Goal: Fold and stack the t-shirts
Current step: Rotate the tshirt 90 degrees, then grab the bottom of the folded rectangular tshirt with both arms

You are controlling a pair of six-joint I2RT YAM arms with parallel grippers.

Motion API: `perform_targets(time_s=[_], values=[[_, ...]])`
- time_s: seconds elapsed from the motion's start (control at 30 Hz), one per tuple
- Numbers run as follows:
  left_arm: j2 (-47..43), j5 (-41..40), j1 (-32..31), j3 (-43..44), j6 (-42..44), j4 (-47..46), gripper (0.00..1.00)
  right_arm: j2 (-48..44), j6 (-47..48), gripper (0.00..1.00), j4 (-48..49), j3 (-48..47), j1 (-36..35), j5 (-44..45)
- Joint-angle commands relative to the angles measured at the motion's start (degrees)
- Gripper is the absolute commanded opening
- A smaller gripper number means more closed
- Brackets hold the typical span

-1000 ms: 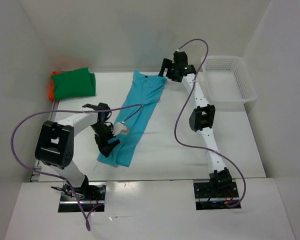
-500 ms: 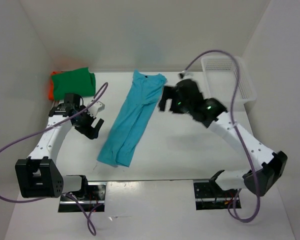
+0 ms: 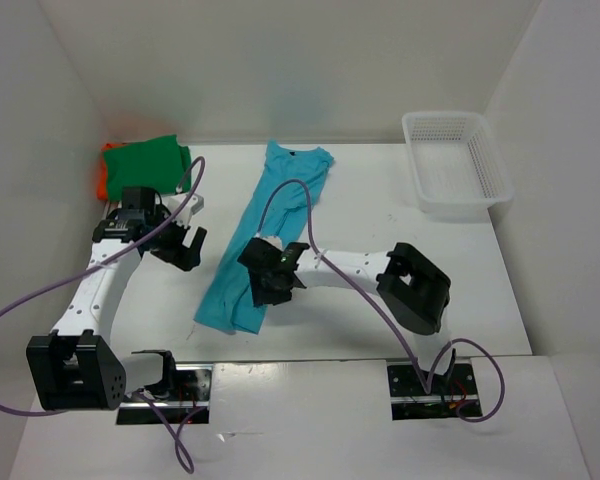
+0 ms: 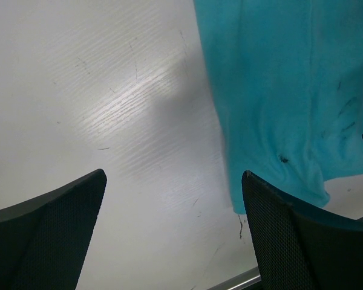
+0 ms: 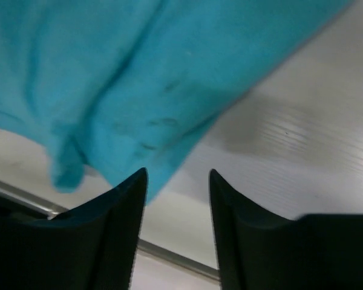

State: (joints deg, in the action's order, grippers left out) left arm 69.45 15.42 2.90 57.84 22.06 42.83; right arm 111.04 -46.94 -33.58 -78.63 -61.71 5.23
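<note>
Looking at the left hand (image 3: 183, 247) first: its fingers are spread wide with nothing in them, and it hangs over bare bench (image 3: 380, 200) just left of the turquoise t-shirt (image 3: 280, 205). In its wrist view the shirt's near corner sits off to the right of the fingers, not between them.

The right hand (image 3: 270, 285) is reaching way across to the left side and sits over the near end of that same shirt. Its fingers are parted too, and the gap between them only shows the shirt's edge and some bench, so it's not gripping anything. Can't tell if the tips are actually touching the cloth.

The turquoise t-shirt is folded lengthwise into a long narrow strip, lying flat and diagonal, collar end toward the back and hem end toward the front left.

At the back left corner the green t-shirt (image 3: 150, 166) is folded and lying on top of the orange t-shirt (image 3: 101, 178), which only peeks out along the left edge. The white mesh basket (image 3: 456, 190) is at the back right, well away from both hands.
</note>
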Motion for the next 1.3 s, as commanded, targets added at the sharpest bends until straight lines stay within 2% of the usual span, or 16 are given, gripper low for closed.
perform_targets(time_s=[0.0, 0.1, 0.47, 0.5, 0.53, 0.57, 0.63, 0.7, 0.8, 0.97, 1.0, 1.03, 1.07, 1.1, 1.2, 1.27], values=[[-1.42, 1.19, 0.36, -0.80, -1.50, -1.52, 0.99, 1.36, 0.34, 0.57, 3.78, -4.60, 0.37, -4.34], [-1.42, 1.19, 0.36, -1.33, -0.97, -2.05, 0.99, 3.38, 1.76, 0.61, 1.69, -6.71, -0.86, -4.88], [-1.95, 0.14, 0.36, -1.33, 0.17, -2.05, 0.99, 10.76, 0.71, 0.64, -4.03, -7.41, -0.34, -7.95], [-1.95, 0.14, 0.36, -1.33, 0.17, -2.05, 0.99, 11.38, 1.40, 0.60, -4.64, -7.41, -0.34, -7.96], [-1.95, 0.14, 0.36, -1.33, 0.69, -2.05, 0.99, 11.39, 1.41, 0.40, -4.65, -6.81, -0.34, -8.66], [-1.95, 0.14, 0.36, -1.33, 0.70, -2.05, 0.99, 10.69, 1.41, 0.25, -4.65, -4.10, -0.34, -8.66], [-1.95, 0.75, 0.36, -1.33, 2.19, -0.74, 0.99, 7.19, -0.68, 0.00, -1.42, 1.17, 2.63, -10.24], [-2.47, 1.37, -0.78, -1.33, 4.73, -0.11, 0.99, -0.60, -2.27, 0.00, 0.70, 10.28, 5.27, -10.86], [-4.23, 0.76, -5.52, -0.80, 11.58, 1.11, 0.99, -7.58, -2.29, 0.00, 0.81, 18.39, 9.41, -10.34], [-2.39, -5.82, -18.96, 2.45, 25.64, 4.01, 0.99, -18.13, -0.53, 0.00, -0.96, 28.50, 13.10, -11.38], [-2.39, -6.54, -21.42, 2.45, 28.18, 4.02, 0.99, -19.45, 0.00, 0.02, -0.96, 29.92, 13.89, -12.69], [-3.52, -7.33, -26.92, 1.23, 34.30, 4.02, 0.99, -21.72, 0.61, 0.09, -0.96, 31.24, 13.90, -13.49], [-5.01, -7.94, -29.76, -0.17, 38.02, 4.02, 0.99, -22.88, 0.62, 0.24, -0.96, 33.61, 14.60, -14.02], [-9.73, -7.95, -32.57, -2.02, 42.05, 2.80, 0.99, -24.02, 1.40, 0.53, -0.44, 34.41, 14.60, -15.33], [-20.47, -5.95, -42.34, -11.41, 60.16, 0.95, 1.00, -28.15, 1.41, 0.66, 0.10, 35.04, 14.60, -16.57], [-27.57, -2.87, -46.90, -17.90, 71.03, 0.94, 1.00, -29.56, 1.41, 0.67, -0.43, 34.51, 15.13, -16.05]])
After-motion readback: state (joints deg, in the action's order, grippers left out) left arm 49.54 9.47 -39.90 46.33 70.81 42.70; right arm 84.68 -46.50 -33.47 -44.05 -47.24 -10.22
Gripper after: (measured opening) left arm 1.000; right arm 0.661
